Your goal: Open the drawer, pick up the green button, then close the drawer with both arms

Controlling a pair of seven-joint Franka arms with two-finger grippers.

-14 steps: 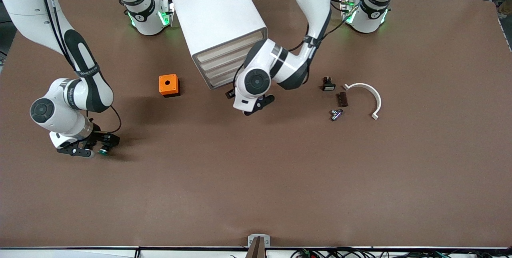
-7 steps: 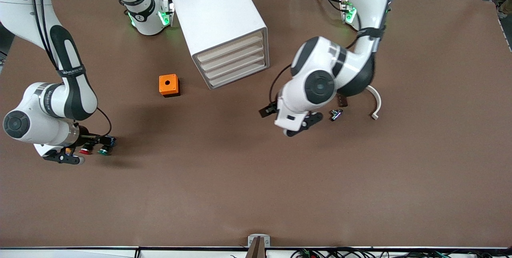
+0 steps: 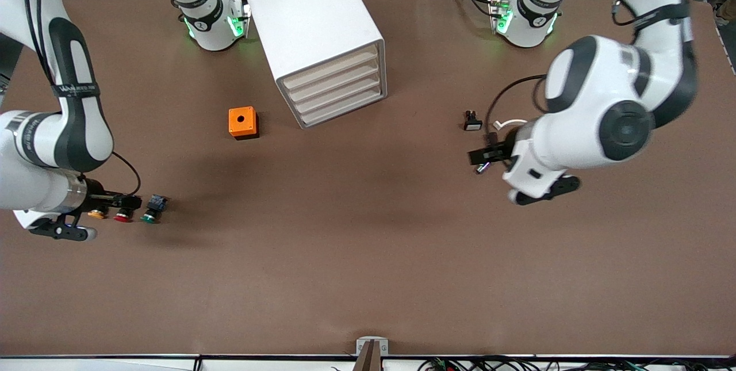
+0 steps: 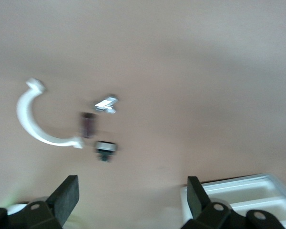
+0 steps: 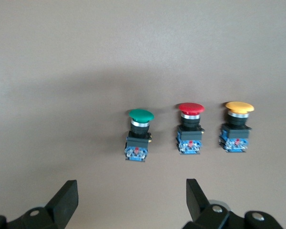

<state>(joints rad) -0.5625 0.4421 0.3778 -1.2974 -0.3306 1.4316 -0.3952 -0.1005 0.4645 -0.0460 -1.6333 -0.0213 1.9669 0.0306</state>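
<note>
Lying on the table, front view: the button [image 3: 151,210] with the green cap rests on its side toward the right arm's end, touched by neither arm.
Row beside it: a red-capped button [image 3: 121,217] and an orange-capped button [image 3: 96,214] lie in line with it, each just apart from the next; the green one is the nearest of the three to the table's middle.
Right gripper: the right gripper [image 3: 62,230] hangs over the table just beside that row and holds nothing.
Left gripper: the left gripper [image 3: 543,191] hangs over the left arm's end of the table, near the small parts, with nothing in it.
Small parts: a white curved clip [image 3: 508,123], a black switch part [image 3: 472,122] and a metal piece [image 3: 482,167] lie close together.
Drawer cabinet: the white drawer cabinet [image 3: 313,20] stands far from the camera, all four fronts flush.
Orange box: an orange box [image 3: 242,122] sits beside the cabinet, toward the right arm's end.
Left wrist view: the left gripper [image 4: 128,193] has its fingers [image 4: 66,195] spread wide on bare table; the clip [image 4: 31,121], metal piece [image 4: 106,103] and switch part [image 4: 105,149] show past them.
Right wrist view: the right gripper [image 5: 131,193] is likewise spread wide and empty; the button [image 5: 140,136] lies apart from both fingers [image 5: 66,198], next to the red-capped [image 5: 190,129] and orange-capped [image 5: 238,126] ones.
</note>
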